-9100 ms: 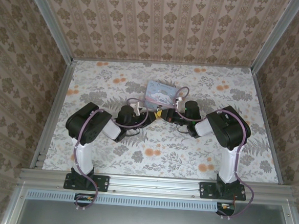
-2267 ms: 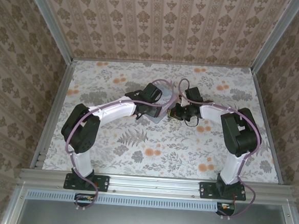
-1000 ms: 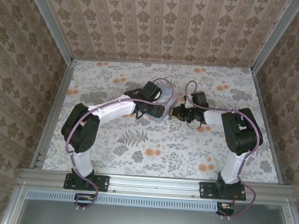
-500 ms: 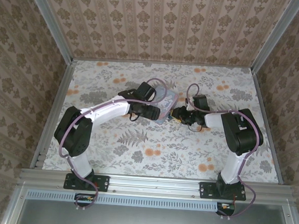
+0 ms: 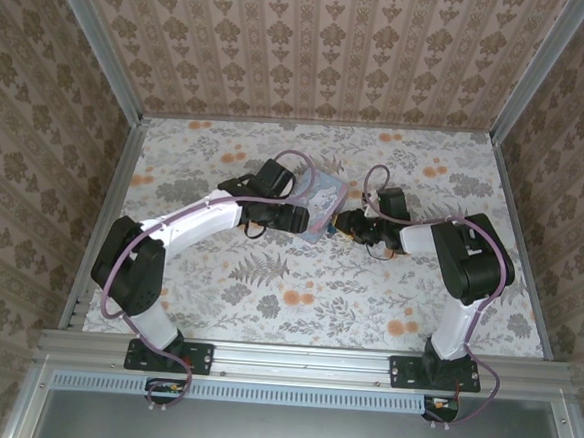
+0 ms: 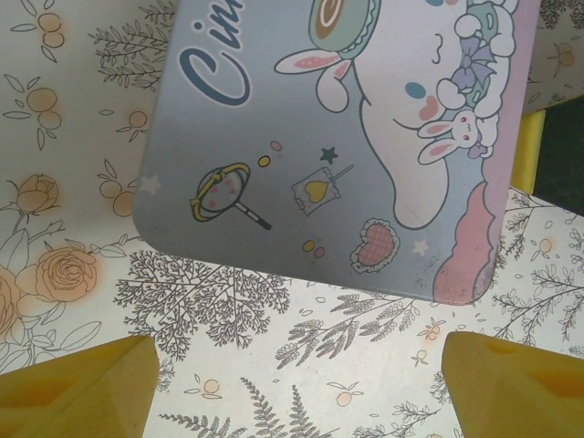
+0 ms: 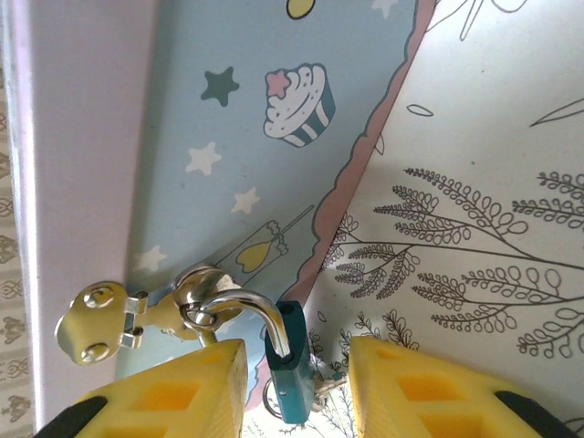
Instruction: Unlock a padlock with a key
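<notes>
Tin: You are looking at a pale-blue tin [image 5: 326,193] with a white cartoon dog on it. It is lying on the flowery worktop [image 5: 266,297], and every place below is told from this tin.
Left gripper: Your left gripper [image 5: 310,218] is hanging over the worktop, just beside the tin's near-left side.
Left jaws: They are standing wide. You are seeing bare flowery worktop between the two yellow fingers [image 6: 73,388], and they are not touching the tin.
Right gripper: Your right gripper [image 5: 344,223] is sitting at the tin's near-right side, facing the left one.
Right jaws: They are standing only a little way apart. The padlock is sitting in the gap, with a thin bit of space on each side, so they are not squeezing it.
Padlock: The tiny dark blue-green padlock [image 7: 290,388] is hanging right at the tin's edge, beside the gold latch [image 7: 100,324].
Loop: Its silver loop [image 7: 251,306] is going through the latch's ring [image 7: 196,306]. You cannot tell if the loop is popped open.
Under the padlock: A small silver ring [image 7: 272,401] is peeking out. It is too small to tell if a key is in the lock.
</notes>
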